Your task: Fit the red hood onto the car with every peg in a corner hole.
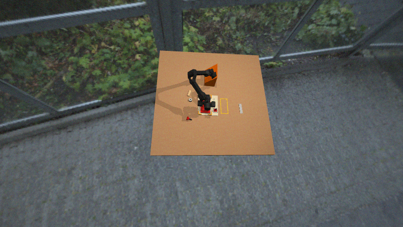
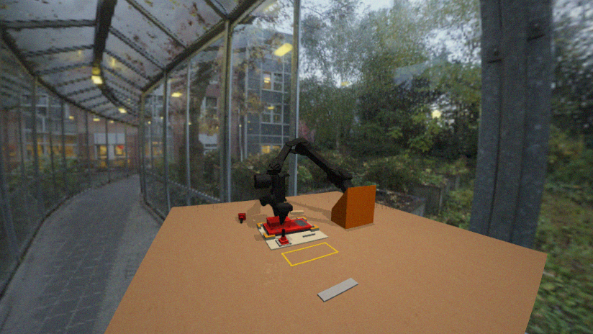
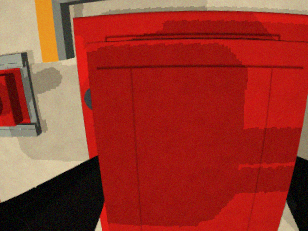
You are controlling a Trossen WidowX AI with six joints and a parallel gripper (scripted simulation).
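The gripper [image 2: 281, 215] is clamped on the red hood [image 2: 287, 225], pointing straight down over the jig [image 2: 304, 240] near the middle of the table [image 2: 373, 281]. In the exterior view the hood is down on the car inside the jig's orange corner brackets [image 2: 314, 227]; whether it rests fully flat on the deck cannot be told, and the pegs and corner holes are hidden.

In the wrist view the hood [image 3: 186, 134] fills most of the frame, with an orange bracket [image 3: 67, 1] at 11 o'clock and a small grey-framed red fixture [image 3: 13, 103] at 9 o'clock on the cream jig plate [image 3: 60, 154] (the fingers themselves are out of sight there).

From the top, with the jig as centre, a yellow outline [image 1: 224, 106] lies at 3 o'clock, a grey strip [image 1: 240, 108] further out the same way, a small red part [image 1: 188, 118] at 8 o'clock, a white ring [image 1: 190, 99] and a tan block [image 1: 189, 93] near 10 o'clock, and the orange wedge [image 1: 211, 76] at 12 o'clock.
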